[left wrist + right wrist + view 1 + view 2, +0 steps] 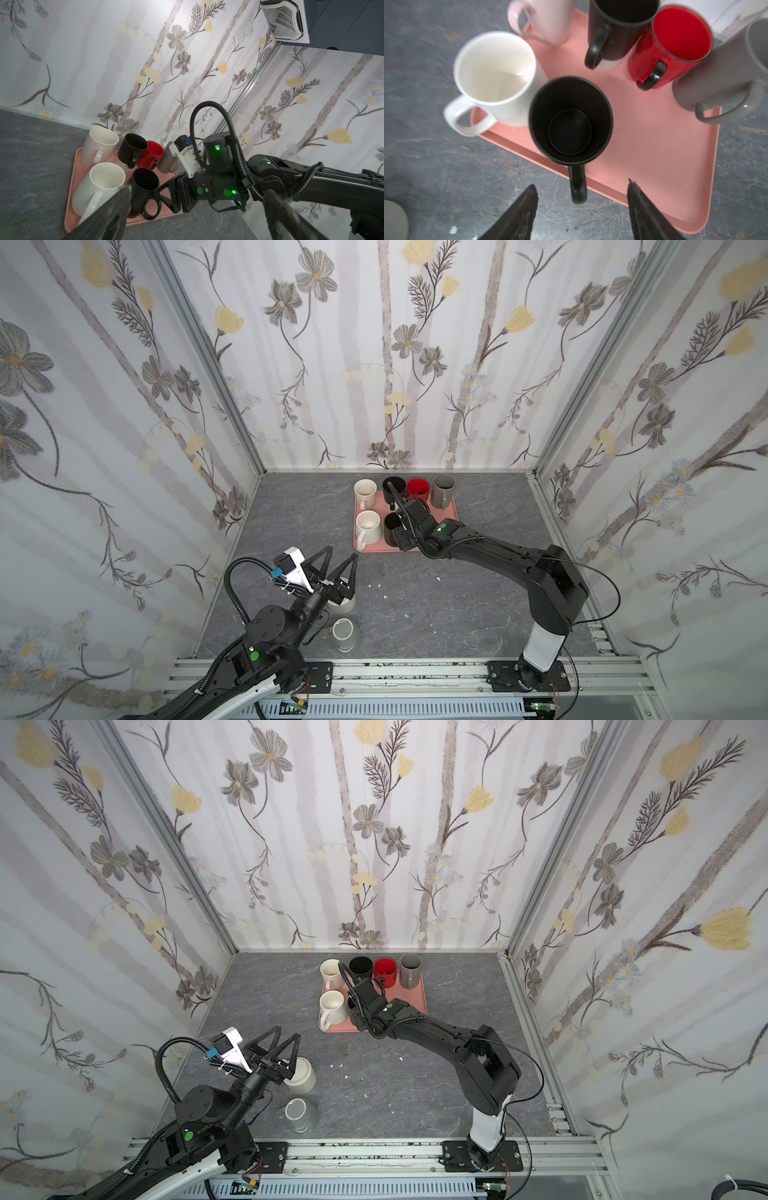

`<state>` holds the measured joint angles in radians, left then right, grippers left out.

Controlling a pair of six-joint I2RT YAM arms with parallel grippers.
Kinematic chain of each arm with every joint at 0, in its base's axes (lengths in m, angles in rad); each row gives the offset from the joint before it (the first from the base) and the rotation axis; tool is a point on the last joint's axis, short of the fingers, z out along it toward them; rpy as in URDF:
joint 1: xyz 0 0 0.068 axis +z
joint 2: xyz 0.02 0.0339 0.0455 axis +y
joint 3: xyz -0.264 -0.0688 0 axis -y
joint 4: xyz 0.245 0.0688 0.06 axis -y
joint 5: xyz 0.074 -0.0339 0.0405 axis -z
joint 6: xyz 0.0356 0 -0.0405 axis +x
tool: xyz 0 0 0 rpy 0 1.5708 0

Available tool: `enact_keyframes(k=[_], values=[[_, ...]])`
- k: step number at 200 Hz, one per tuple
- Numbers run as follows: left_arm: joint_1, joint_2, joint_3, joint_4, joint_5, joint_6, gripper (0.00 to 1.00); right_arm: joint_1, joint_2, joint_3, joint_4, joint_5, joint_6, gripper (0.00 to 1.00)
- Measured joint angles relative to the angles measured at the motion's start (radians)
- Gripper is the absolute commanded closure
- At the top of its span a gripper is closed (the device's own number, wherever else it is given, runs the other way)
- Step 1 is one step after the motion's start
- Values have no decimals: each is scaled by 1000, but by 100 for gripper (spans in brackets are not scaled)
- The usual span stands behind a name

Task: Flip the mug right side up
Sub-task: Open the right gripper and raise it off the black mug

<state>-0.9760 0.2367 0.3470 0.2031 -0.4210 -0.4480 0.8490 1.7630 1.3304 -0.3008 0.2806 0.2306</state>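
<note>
You are looking at the black mug (570, 120) standing upright on the pink tray (654, 155), beside a white mug (496, 76). The right gripper (581, 185) is hovering with jaws released either side of its handle. The left gripper (343, 552) is hanging over the worktop (457, 605), jaws released, empty.

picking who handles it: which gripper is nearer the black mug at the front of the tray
Right. The right gripper is at the front black mug, open, jaws either side of its handle. The left gripper is far off, open above the table near a white mug.
</note>
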Motion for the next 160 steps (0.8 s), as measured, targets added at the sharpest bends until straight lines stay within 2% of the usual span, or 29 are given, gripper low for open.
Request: enact_keyframes(k=[67, 85, 116, 160], values=[[0, -36, 2, -47, -9, -40, 0, 222, -303, -362, 322, -28, 16, 4], [0, -38, 3, -69, -24, -56, 0, 256, -343, -409, 399, -48, 22, 2], [0, -55, 8, -113, -48, -83, 0, 309, -346, -427, 507, -93, 23, 2], [0, -82, 8, -136, -72, -110, 0, 353, -214, -357, 541, -149, 20, 0]])
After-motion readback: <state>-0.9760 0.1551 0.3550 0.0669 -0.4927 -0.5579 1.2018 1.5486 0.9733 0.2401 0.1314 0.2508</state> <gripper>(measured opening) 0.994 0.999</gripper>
